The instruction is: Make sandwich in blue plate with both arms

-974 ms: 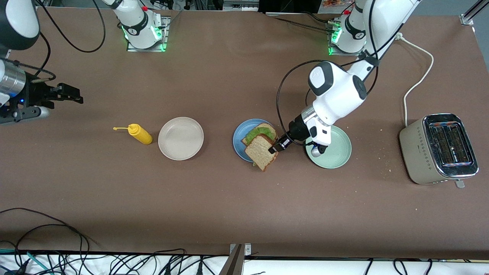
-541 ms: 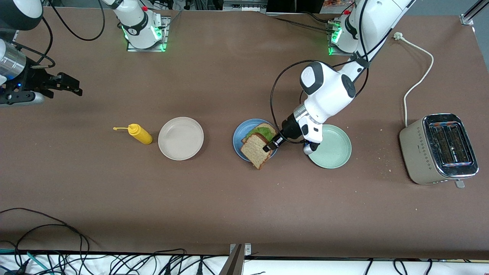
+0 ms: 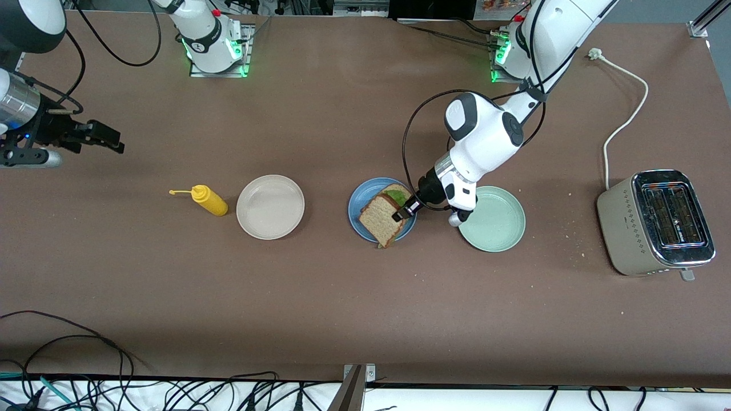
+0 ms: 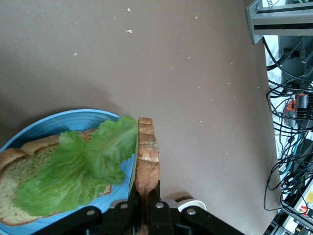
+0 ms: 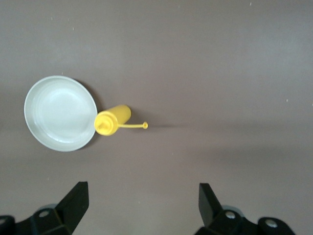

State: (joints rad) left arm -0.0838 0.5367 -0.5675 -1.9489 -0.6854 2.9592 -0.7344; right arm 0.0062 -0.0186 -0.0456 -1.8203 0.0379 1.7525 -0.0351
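Observation:
The blue plate (image 3: pixel 353 206) lies mid-table with a brown bread slice (image 3: pixel 394 188) and a green lettuce leaf (image 3: pixel 397 196) on it. My left gripper (image 3: pixel 400 214) is shut on the edge of a second bread slice (image 3: pixel 382 220), held tilted over the lettuce and covering most of it. In the left wrist view this held slice (image 4: pixel 146 149) stands edge-on between the fingers of the left gripper (image 4: pixel 145 190), beside the lettuce (image 4: pixel 83 166), the lower slice (image 4: pixel 17 174) and the plate (image 4: pixel 63 120). My right gripper (image 3: pixel 111 141) waits open over bare table at the right arm's end; it (image 5: pixel 143 196) holds nothing.
A beige-white plate (image 3: pixel 270 206) and a yellow squeeze bottle (image 3: pixel 209 200) lie toward the right arm's end. A pale green plate (image 3: pixel 498 224) sits beside the blue one, under the left wrist. A toaster (image 3: pixel 657 221) with its cable stands at the left arm's end.
The left gripper has carried the held slice toward the right arm's end, from the plate's rim to over the lettuce. The right gripper has barely shifted.

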